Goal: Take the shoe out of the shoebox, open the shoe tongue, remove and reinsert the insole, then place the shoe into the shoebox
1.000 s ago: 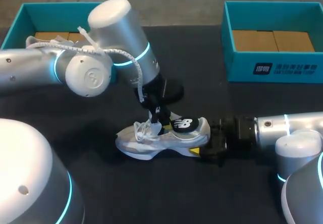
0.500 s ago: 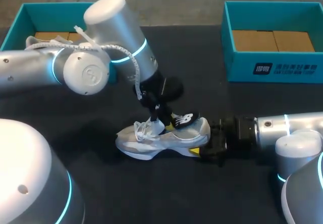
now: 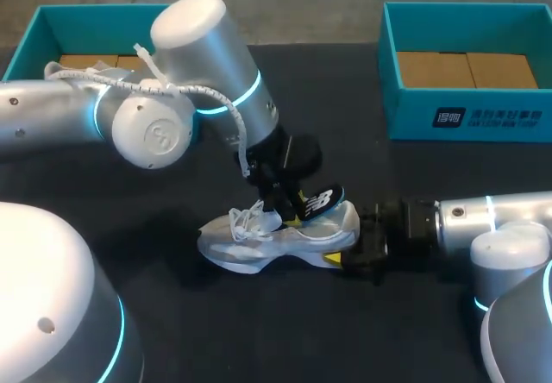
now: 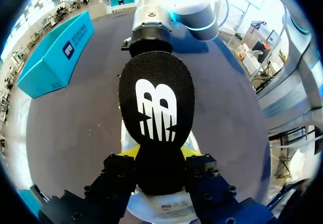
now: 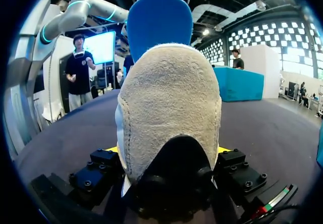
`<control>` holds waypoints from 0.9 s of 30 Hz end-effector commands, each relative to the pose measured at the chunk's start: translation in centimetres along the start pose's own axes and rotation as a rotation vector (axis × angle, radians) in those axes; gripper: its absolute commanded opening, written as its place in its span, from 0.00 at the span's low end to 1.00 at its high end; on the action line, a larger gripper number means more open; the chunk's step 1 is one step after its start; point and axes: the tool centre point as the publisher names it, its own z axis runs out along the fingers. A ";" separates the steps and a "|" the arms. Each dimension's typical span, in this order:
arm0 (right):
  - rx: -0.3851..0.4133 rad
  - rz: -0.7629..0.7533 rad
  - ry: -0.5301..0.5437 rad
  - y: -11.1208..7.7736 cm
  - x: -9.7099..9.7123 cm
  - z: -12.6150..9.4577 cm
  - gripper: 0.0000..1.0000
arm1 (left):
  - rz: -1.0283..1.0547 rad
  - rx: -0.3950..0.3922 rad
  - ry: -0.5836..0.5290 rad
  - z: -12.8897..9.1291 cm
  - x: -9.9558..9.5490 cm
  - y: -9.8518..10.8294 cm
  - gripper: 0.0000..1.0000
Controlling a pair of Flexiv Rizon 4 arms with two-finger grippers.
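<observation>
insole (image 3: pixel 319 203) higher off shoe (image 3: pixel 259 245), pinched in left end effector (image 4: pixel 161 167) (blue underside: right wrist view only)

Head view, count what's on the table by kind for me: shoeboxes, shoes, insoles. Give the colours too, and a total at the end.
Shoeboxes: 2, both teal, one far left and one far right
Shoe: 1, white
Insole: 1, black with a white logo
Total: 4

A robotics lab: my left arm (image 3: pixel 60 116) and right arm (image 3: pixel 492 219) flank a black table (image 3: pixel 345 331) holding teal shoeboxes (image 3: pixel 470 116).
</observation>
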 end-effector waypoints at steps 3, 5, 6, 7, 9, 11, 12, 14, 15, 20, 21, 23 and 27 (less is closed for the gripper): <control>0.006 0.000 0.001 0.1 0.1 0.2 0.00 | -0.015 -0.022 -0.003 0.5 0.2 0.8 0.50; 0.006 0.000 0.001 0.1 0.1 0.2 0.00 | -0.026 -0.015 0.001 0.4 0.1 0.9 0.64; 0.006 0.000 0.001 0.1 0.1 0.2 0.00 | -0.027 -0.012 0.001 0.3 0.1 0.9 0.64; 0.006 0.000 0.001 0.1 0.1 0.2 0.00 | -0.027 -0.012 0.001 0.3 0.1 0.9 0.64; 0.006 0.000 0.001 0.1 0.1 0.2 0.00 | -0.017 0.004 -0.010 -0.5 0.2 0.6 0.59; 0.006 0.000 0.001 0.1 0.1 0.2 0.00 | -0.005 0.005 -0.026 -0.8 0.3 0.3 0.59; 0.006 0.000 0.001 0.1 0.1 0.2 0.00 | -0.004 0.006 -0.027 -0.9 0.3 0.2 0.59; 0.006 0.000 0.001 0.1 0.1 0.2 0.00 | 0.002 0.011 -0.032 -1.3 0.4 -0.2 0.59; 0.006 0.000 0.001 0.1 0.1 0.2 0.00 | 0.006 0.014 -0.037 -1.4 0.5 -0.4 0.59; 0.006 0.000 0.001 0.1 0.1 0.2 0.00 | 0.019 0.040 -0.072 -2.2 1.0 -1.5 0.61; 0.006 0.000 0.001 0.1 0.1 0.2 0.00 | 0.023 0.039 -0.093 -2.2 1.3 -1.7 0.62; 0.006 0.000 0.001 0.1 0.1 0.2 0.00 | 0.029 0.043 -0.109 -2.1 1.7 -2.1 0.64; 0.006 0.000 0.001 0.1 0.1 0.2 0.00 | 0.058 0.038 -0.143 -1.5 2.6 -2.5 0.62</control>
